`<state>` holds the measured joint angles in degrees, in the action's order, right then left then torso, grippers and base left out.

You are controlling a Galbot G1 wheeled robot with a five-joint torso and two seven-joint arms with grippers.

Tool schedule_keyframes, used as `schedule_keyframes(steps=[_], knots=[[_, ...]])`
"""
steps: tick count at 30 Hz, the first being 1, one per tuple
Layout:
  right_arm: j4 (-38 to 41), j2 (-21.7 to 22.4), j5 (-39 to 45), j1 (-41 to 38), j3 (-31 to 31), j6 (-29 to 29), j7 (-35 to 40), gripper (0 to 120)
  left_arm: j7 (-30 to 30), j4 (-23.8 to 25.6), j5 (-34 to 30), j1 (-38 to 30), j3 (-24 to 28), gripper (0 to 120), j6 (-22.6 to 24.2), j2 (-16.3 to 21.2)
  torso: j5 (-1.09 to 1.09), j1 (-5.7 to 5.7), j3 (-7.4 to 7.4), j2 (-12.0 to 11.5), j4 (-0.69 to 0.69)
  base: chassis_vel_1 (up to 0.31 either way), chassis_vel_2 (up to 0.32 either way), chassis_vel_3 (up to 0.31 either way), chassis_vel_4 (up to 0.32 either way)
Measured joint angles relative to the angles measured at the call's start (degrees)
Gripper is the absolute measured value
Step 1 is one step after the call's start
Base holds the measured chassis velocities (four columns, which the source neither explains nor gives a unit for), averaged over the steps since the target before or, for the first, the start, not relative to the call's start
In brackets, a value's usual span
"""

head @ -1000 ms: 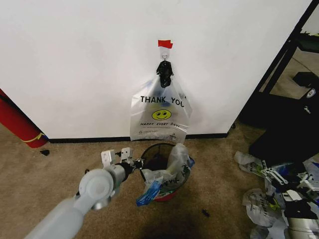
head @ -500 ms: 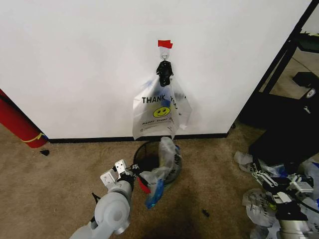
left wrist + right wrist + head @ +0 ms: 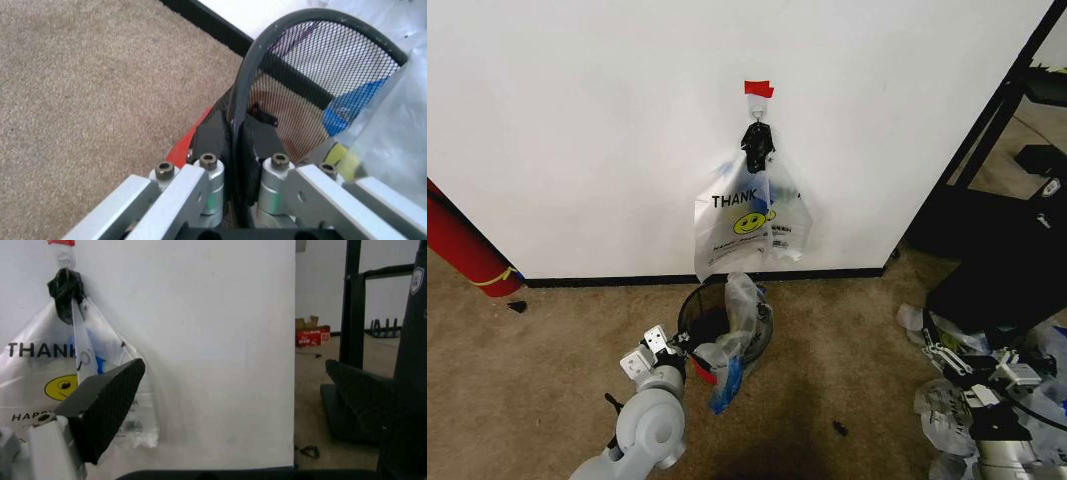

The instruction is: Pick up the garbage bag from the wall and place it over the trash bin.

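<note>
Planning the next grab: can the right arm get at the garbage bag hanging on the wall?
Probably yes: the right gripper is open and faces the garbage bag on its hook, with nothing between. The left gripper is shut on the trash bin.

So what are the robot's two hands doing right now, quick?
Left gripper: shut on the trash bin, its fingers clamped on the wire rim.
Right gripper: open, holding nothing, facing the garbage bag on the wall.

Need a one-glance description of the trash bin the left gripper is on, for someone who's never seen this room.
Start at the white wall, where a "THANK YOU" smiley garbage bag hangs from a hook under red tape. On the carpet directly below it is the trash bin: small, round, black wire mesh, red base, tilted, its rim clamped by the left gripper. A crumpled plastic bag drapes over it, and it is wider than the red cylinder by the wall.
</note>
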<state>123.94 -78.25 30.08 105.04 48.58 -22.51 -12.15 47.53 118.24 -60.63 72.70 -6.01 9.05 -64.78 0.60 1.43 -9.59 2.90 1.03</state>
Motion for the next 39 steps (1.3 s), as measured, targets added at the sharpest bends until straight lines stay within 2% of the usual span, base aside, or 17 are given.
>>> schedule_keyframes(steps=[4,7,14,15,18,21,22,25,29,33,39], knots=[[0.34,-0.11,0.24,0.52,0.21,0.37,0.78,100,-0.66,1.77,-0.47,0.22,-0.58,21,0.92,0.71,0.03,0.01,-0.01,0.0,0.02,0.0,0.0,0.0,0.0],[0.39,-0.34,0.27,0.66,0.04,0.89,1.13,100,-0.76,3.07,-0.47,0.2,-1.17,27,1.54,1.19,0.0,0.01,-0.01,0.0,0.02,0.0,0.0,0.0,0.0],[1.84,-1.66,1.17,0.97,-0.08,3.44,1.86,100,-1.96,9.22,-0.23,1.36,-4.39,57,3.35,4.55,0.01,0.01,-0.01,0.0,0.01,0.0,0.0,0.0,0.0],[1.84,-1.66,1.17,0.97,-0.08,3.44,1.86,100,-1.96,9.22,-0.23,1.36,-4.39,57,3.35,4.55,0.01,0.01,-0.01,0.0,0.01,0.0,0.0,0.0,0.0],[1.86,-2.37,1.64,0.72,-0.19,3.68,2.13,100,-2.56,11.63,-0.16,1.55,-5.55,69,3.6,5.87,0.01,0.01,-0.01,0.0,0.01,0.0,0.0,0.0,0.0],[1.36,-3.19,2.74,0.59,-1.09,4.74,2.23,100,-4.23,15.0,4.29,2.77,-6.83,81,2.2,7.33,0.02,0.01,-0.01,0.0,0.02,0.0,0.0,0.0,0.0],[1.36,-3.19,2.74,0.59,-1.09,4.74,2.23,100,-4.23,15.0,4.29,2.77,-6.83,81,2.2,7.33,0.02,0.01,-0.01,0.0,0.02,0.0,0.0,0.0,0.0],[0.18,-5.39,2.26,-0.08,-3.08,6.21,2.76,100,-8.31,19.35,9.94,5.12,-8.25,95,1.39,11.17,0.0,0.0,0.0,0.0,0.01,0.0,0.0,0.0,0.0],[0.08,-7.48,0.52,-1.63,-4.67,5.92,4.02,100,-10.76,20.75,12.86,5.62,-7.08,100,1.25,14.4,0.0,0.01,0.0,0.0,0.0,0.0,0.0,0.0,0.0],[0.95,-7.83,-0.24,-1.42,-4.66,4.61,4.25,100,-11.98,20.81,13.87,4.82,-6.35,100,2.21,14.71,0.01,0.01,0.0,0.0,0.0,0.0,0.0,0.0,0.0],[-0.3,-7.89,-1.11,0.59,-4.12,0.53,3.32,100,-16.42,18.86,19.66,4.39,-4.29,100,3.74,14.43,0.02,0.01,0.0,0.0,0.02,0.0,0.0,0.0,0.0]])
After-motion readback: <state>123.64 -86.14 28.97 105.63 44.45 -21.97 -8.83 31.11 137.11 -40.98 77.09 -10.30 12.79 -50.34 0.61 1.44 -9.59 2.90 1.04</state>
